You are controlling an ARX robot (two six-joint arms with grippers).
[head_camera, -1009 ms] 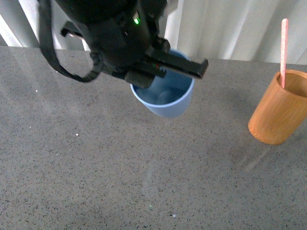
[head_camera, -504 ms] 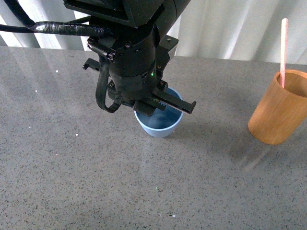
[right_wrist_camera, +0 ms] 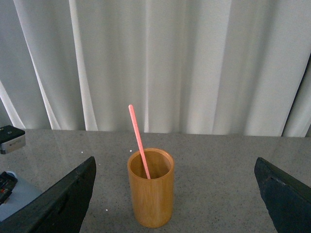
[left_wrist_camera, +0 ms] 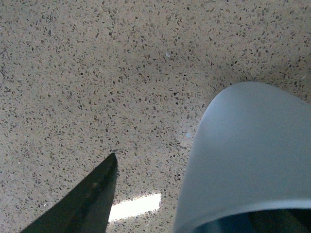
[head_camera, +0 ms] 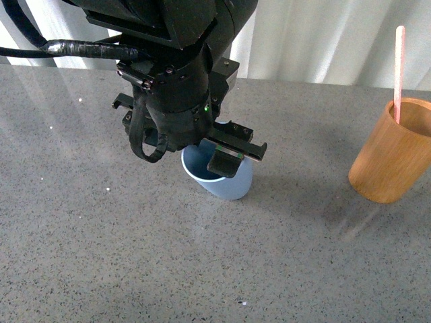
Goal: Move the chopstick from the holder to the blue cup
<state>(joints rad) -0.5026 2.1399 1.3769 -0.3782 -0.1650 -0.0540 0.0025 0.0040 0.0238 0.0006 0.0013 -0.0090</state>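
fingers point(left_wrist_camera: 92, 199) of left gripper point(head_camera: 215, 160) spread astride blue cup point(head_camera: 229, 185) wall; right gripper point(right_wrist_camera: 175, 165) spread, empty. hazard: a finger snagging the rim on withdrawal would tip the cup.

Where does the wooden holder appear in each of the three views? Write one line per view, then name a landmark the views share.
Front view: the holder stands at the far right edge, with the chopstick in it.
Left wrist view: not in it; only the blue cup and the table show.
Right wrist view: mid-picture, between the two dark fingers.
Shared landmark: the speckled grey table.
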